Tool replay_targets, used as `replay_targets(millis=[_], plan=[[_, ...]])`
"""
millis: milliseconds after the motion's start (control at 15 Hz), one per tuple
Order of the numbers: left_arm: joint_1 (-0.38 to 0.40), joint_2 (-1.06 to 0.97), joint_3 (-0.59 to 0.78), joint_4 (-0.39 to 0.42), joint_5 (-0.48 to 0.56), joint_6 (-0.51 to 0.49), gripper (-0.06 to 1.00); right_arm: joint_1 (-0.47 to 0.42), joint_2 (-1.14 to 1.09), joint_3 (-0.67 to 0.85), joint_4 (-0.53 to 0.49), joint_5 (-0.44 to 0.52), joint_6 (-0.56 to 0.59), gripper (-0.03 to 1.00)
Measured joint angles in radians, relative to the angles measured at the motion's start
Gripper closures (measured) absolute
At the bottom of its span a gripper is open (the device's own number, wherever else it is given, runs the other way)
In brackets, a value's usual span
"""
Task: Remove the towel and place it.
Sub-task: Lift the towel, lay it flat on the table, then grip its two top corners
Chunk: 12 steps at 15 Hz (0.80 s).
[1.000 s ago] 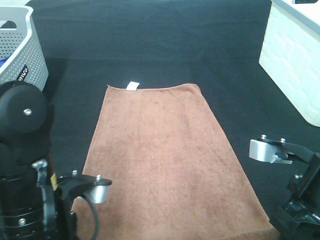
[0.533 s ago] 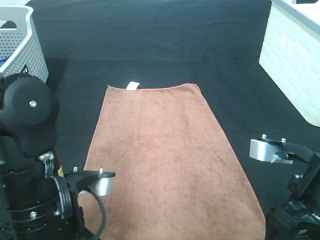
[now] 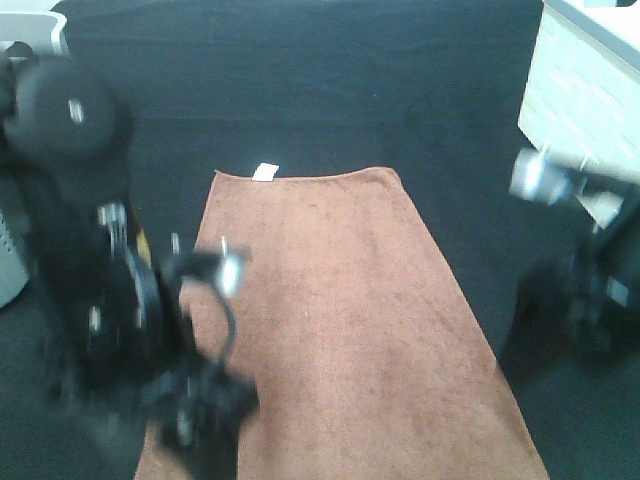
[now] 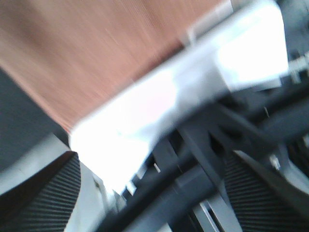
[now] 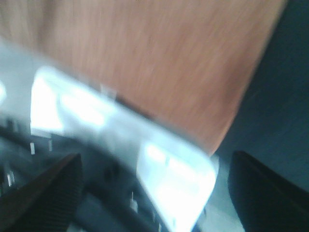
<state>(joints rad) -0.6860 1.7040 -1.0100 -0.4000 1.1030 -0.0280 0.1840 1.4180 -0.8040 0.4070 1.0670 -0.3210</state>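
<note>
Towel: you are looking at a large rectangular brown microfibre towel (image 3: pixel 330 310) that is lying flat and fully spread on the black cloth-covered table (image 3: pixel 330 80), its long sides running away from the robot.
Tag: a small white tag (image 3: pixel 265 171) is sticking out from the towel's far short edge, near the left corner.
Left gripper: in its wrist view the left gripper (image 4: pixel 149 193) is holding its ribbed black fingers (image 4: pixel 43 193) spread wide, gripping nothing. Brown fabric is filling the view beyond it.
Right gripper: the right gripper (image 5: pixel 154 193) is also standing with its dark fingers (image 5: pixel 46 191) wide apart and nothing between them. It is facing the towel's edge and the black table.
Left arm: the black left arm (image 3: pixel 110 300) is showing blurred and is overlapping the towel's near left edge. It is above the towel, not touching.
Right arm: the right arm (image 3: pixel 585 290), also blurred, is hanging over bare black table, apart from the towel's right edge.
Surroundings: a white brick-patterned box (image 3: pixel 585 100) is sitting at the far right, and a pale basket rim (image 3: pixel 40 22) is peeking out at the far left.
</note>
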Motion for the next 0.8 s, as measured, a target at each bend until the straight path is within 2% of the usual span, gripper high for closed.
replay_targets(millis=[200,333,533,667,800], plan=[[0.164,0.0,-0.159,0.142,-0.004,-0.002,0.18,-0.164,0.03,-0.162,0.009,-0.014,0.0,0.2],[0.247,0.001,-0.22,0.203,-0.032,-0.005,0.18,-0.177,0.033,-0.209,0.016,-0.055,0.006,0.2],[0.32,0.016,-0.242,0.211,-0.093,0.012,0.18,-0.177,0.035,-0.211,0.127,-0.079,-0.009,0.2],[0.359,0.071,-0.273,0.21,-0.106,0.028,0.18,-0.177,0.089,-0.231,0.135,-0.105,-0.009,0.2],[0.383,0.158,-0.372,0.213,-0.108,0.028,0.18,-0.177,0.2,-0.302,0.135,-0.115,-0.01,0.2]])
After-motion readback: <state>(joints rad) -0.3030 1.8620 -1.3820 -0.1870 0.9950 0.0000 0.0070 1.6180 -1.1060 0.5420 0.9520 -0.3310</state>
